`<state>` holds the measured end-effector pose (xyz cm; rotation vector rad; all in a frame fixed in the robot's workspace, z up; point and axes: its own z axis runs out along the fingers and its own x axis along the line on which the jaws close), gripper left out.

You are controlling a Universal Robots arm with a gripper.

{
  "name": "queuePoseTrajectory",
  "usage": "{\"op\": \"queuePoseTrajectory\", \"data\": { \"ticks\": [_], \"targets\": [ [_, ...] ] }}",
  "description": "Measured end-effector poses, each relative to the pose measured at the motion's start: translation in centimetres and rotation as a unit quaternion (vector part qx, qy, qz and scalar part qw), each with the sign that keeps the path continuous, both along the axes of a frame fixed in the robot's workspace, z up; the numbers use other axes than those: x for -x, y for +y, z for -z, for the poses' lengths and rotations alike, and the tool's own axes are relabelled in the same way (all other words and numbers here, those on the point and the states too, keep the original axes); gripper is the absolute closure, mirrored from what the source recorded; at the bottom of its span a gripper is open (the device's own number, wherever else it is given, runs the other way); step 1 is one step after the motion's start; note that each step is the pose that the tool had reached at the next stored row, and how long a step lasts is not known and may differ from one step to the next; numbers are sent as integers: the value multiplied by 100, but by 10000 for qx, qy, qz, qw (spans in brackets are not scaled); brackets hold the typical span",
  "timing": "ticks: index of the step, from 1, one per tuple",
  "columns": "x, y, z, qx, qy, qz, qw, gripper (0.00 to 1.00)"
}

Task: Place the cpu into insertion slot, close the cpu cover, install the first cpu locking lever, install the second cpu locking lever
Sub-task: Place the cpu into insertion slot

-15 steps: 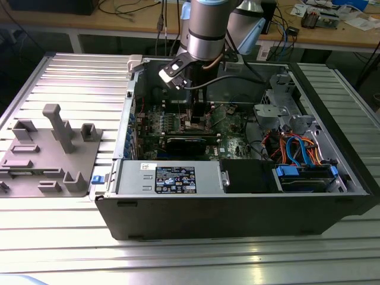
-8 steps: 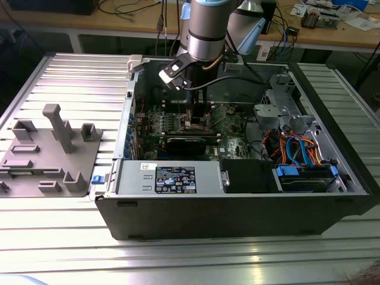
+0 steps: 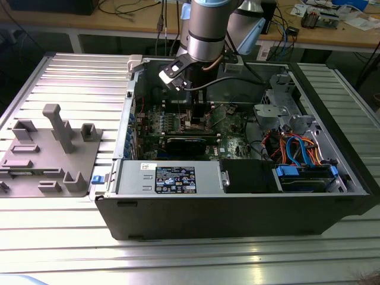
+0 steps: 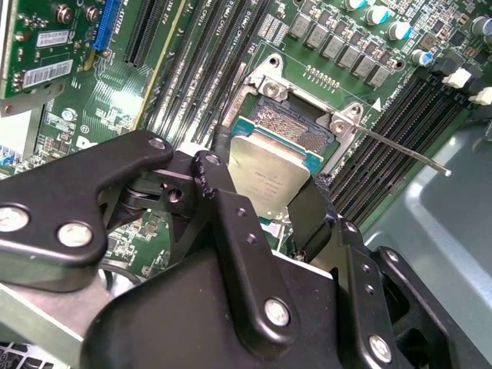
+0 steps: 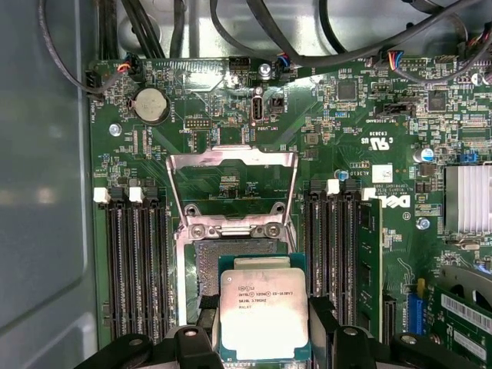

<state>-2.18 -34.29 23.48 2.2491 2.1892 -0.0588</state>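
In the exterior view, your gripper (image 3: pixel 191 116) is down inside the case (image 3: pixel 350 178). Second wrist view: it pinches 2 opposite edges of the cpu (image 4: pixel 267 173) over the insertion slot (image 4: pixel 286 123). First wrist view: the cpu cover (image 5: pixel 231 160) stands open. Light, stiff, fragile, I judge: edges only.

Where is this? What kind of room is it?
Probably a robot lab or workshop. A robot arm reaches into an open computer case on a ribbed metal table, its hand holding the cpu, and a wooden workbench with cables stands behind.
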Motion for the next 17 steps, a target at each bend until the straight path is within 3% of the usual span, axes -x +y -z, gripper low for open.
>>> {"op": "queuePoseTrajectory", "data": {
  "ticks": [17],
  "targets": [
    [0, 0, 34, 0, 0, 0, 10000, 45]
  ]
}}
